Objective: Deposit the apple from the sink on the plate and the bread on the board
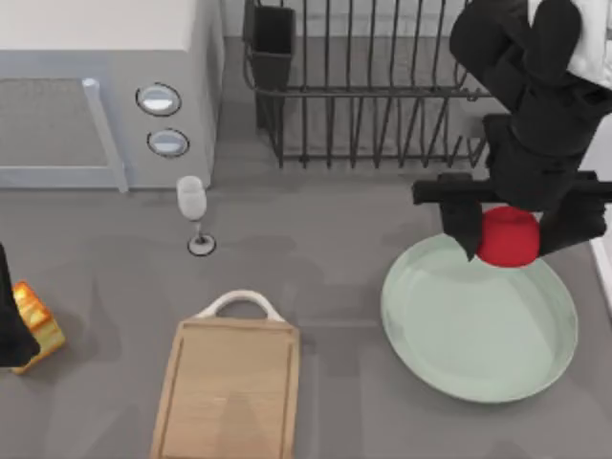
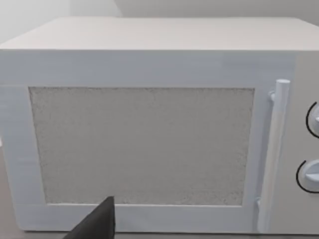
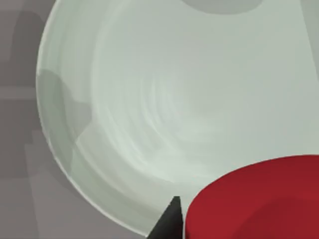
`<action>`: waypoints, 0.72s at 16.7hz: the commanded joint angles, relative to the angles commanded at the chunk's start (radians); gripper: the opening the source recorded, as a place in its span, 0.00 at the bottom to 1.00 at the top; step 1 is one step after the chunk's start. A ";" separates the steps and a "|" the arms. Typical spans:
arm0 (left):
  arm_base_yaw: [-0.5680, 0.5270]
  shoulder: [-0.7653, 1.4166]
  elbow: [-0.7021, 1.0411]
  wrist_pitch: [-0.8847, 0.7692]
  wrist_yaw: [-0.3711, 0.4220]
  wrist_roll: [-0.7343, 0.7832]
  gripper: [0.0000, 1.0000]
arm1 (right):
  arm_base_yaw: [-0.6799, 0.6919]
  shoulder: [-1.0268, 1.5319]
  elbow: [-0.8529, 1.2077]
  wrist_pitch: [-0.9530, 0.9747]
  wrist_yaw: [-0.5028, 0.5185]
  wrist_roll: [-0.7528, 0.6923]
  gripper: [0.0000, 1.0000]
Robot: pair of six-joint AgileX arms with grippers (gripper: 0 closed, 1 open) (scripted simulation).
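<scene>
From above, the right gripper (image 1: 507, 234) clamps the apple (image 1: 507, 237) over the plate's (image 1: 459, 335) far rim; the left gripper (image 1: 11, 330) is beside the bread (image 1: 36, 320) at the bench's left edge. The right wrist view shows the apple (image 3: 259, 199), seemingly rigid and smooth, held across its middle.

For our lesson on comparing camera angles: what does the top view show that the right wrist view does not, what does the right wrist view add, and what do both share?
Top view alone: the board, the bread at the table's left edge by the left gripper, a microwave, a wine glass and a dish rack. Right wrist view alone: a close look at the plate's concentric sheen. Both: the right gripper holding the apple above the plate.
</scene>
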 joint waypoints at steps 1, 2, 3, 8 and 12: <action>0.000 0.000 0.000 0.000 0.000 0.000 1.00 | 0.000 0.000 0.000 0.000 0.000 0.000 0.45; 0.000 0.000 0.000 0.000 0.000 0.000 1.00 | 0.000 0.000 0.000 0.000 0.000 0.000 0.53; 0.000 0.000 0.000 0.000 0.000 0.000 1.00 | 0.000 0.000 0.000 0.000 0.000 0.000 0.60; 0.000 0.000 0.000 0.000 0.000 0.000 1.00 | 0.000 0.000 0.000 0.000 0.000 0.000 0.98; 0.000 0.000 0.000 0.000 0.000 0.000 1.00 | 0.000 0.000 0.000 0.000 0.000 0.000 1.00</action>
